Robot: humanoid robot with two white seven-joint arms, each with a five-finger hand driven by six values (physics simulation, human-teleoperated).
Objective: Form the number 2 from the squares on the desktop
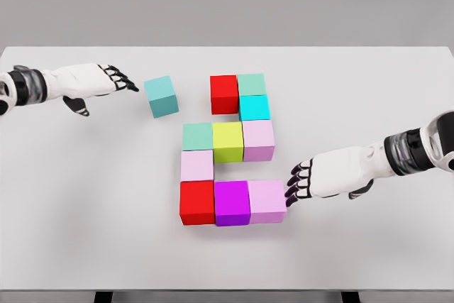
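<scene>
1 teal cube sits loose on the tabletop, just right of the left hand, whose fingers are spread and hold nothing. The figure's top-left gap lies further right, beside the red cube. The right hand, also empty, touches the pink cube.

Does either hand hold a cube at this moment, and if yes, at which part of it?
No. The left hand is open beside the teal cube, apart from it. The right hand's fingertips reach the pink cube without gripping it.

Left hand outstretched with fingers spread, right hand low, fingers loosely extended
</scene>
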